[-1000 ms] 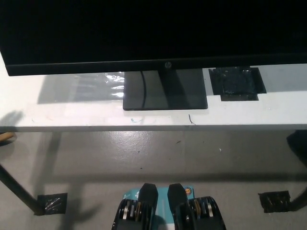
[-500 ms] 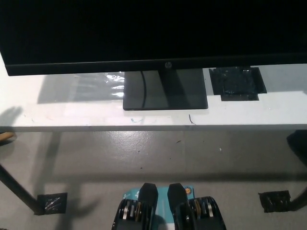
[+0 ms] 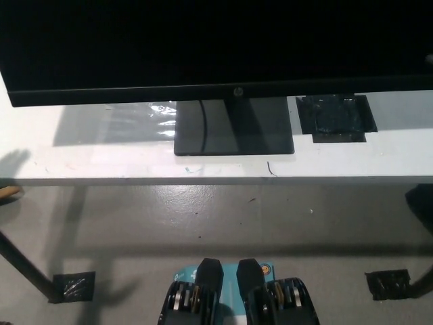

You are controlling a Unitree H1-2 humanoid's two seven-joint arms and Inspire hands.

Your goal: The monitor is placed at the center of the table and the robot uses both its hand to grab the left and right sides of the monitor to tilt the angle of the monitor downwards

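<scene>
A large black monitor [image 3: 216, 47] with a dark screen fills the top of the head view. Its lower bezel runs across the picture, with a small logo at the middle. Below it the flat black stand base [image 3: 234, 128] rests on the white table [image 3: 101, 159], and a cable runs down the base. Neither of my hands shows in this view. A faint shadow lies on the table at the far left edge.
A square patch of black tape [image 3: 335, 118] is stuck on the table right of the base. The table's front edge [image 3: 216, 179] crosses the picture, with grey floor below. Black tape patches [image 3: 73, 286] [image 3: 387, 284] mark the floor near the table legs.
The shadow at the table's left edge has shifted a little. A small pale spot now shows at the screen's right edge. The monitor has not visibly moved.
</scene>
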